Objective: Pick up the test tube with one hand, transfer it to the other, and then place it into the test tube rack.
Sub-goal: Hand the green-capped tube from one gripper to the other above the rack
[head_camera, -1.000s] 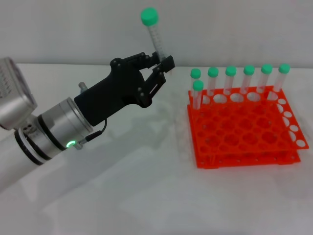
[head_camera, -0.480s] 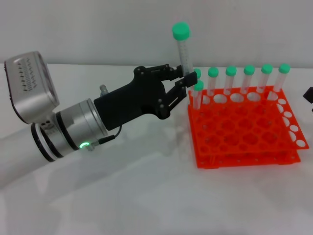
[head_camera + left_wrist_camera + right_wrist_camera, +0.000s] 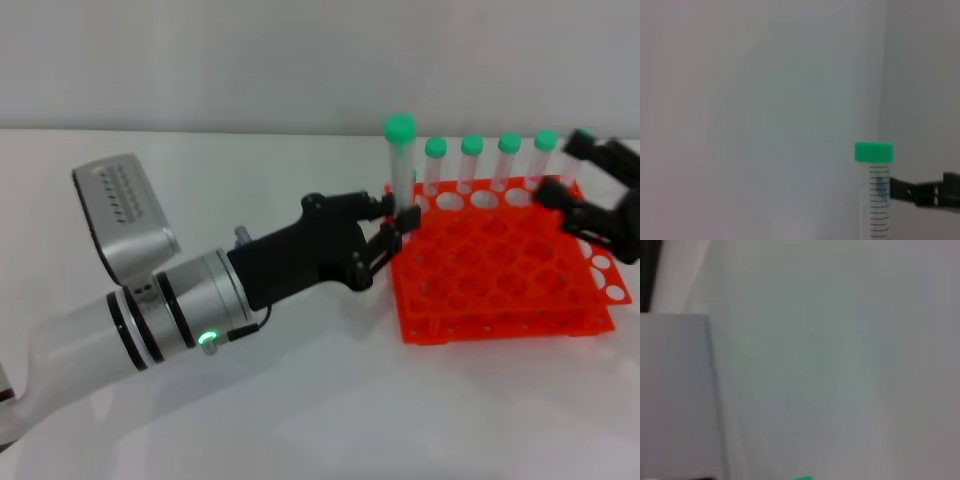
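Observation:
My left gripper (image 3: 396, 222) is shut on the lower part of a clear test tube (image 3: 402, 175) with a green cap. It holds the tube upright at the back left corner of the orange rack (image 3: 500, 300). In the left wrist view the tube (image 3: 877, 200) stands upright, with a black finger (image 3: 925, 193) of the other gripper just beside it. My right gripper (image 3: 558, 166) is open above the rack's back right part, its fingers pointing toward the held tube and still apart from it.
Several more green-capped tubes (image 3: 471, 165) stand in the rack's back row. White table (image 3: 300, 400) lies in front of and left of the rack. The right wrist view shows mostly a pale wall and a sliver of green (image 3: 802, 478).
My left arm has moved right and down with the tube, from high left of the rack to its back left corner. My right gripper has come in from the right over the rack.

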Controlling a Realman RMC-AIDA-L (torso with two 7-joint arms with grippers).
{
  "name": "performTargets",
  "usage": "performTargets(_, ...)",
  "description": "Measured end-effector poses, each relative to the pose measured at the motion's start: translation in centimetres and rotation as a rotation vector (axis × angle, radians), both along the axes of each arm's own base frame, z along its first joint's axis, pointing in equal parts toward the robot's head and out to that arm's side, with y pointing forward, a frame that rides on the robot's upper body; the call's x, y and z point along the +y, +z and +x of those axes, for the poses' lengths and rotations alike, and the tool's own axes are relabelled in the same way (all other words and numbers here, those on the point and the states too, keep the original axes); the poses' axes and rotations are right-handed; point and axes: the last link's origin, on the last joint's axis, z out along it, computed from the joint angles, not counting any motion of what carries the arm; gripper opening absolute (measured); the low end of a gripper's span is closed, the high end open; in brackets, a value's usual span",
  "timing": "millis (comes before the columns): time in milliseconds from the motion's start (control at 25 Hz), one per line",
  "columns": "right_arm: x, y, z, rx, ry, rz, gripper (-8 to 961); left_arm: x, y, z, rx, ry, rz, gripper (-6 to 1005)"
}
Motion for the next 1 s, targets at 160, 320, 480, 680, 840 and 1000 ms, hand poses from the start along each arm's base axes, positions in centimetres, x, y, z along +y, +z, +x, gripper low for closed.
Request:
performTargets(160, 1.0, -1.1, -1.3, -0.049, 0.026, -0.08, 863, -0.2, -0.5, 0.1, 0.029, -0.025, -0.024, 227)
performTargets(320, 1.9, -2.3, -2.4, -0.084, 0.026, -0.12, 863, -0.3, -0.8, 0.4, 0.053, -0.049, -0.042, 228)
performTargets(480, 2.3, -3.3, -3.4, -0.11, 0.041, -0.139, 862, -0.1, -1.4, 0.5, 0.089, -0.047, -0.055, 230)
performTargets(680, 2.5, -4.0, -3.9, -0.129, 0.038, -0.158, 861, 0.1, -2.0, 0.8, 0.117, -0.047, -0.065, 232)
performTargets(840, 2.8, -4.6, -3.9, -0.148, 0.017, -0.165, 784, 0.2, -2.6, 1.0, 0.143, -0.048, -0.07, 233)
performTargets(1000, 3.0, -4.5, -4.0, -0.15, 0.015, -0.161, 717, 0.2, -2.8, 1.0, 0.157, -0.049, -0.066, 235)
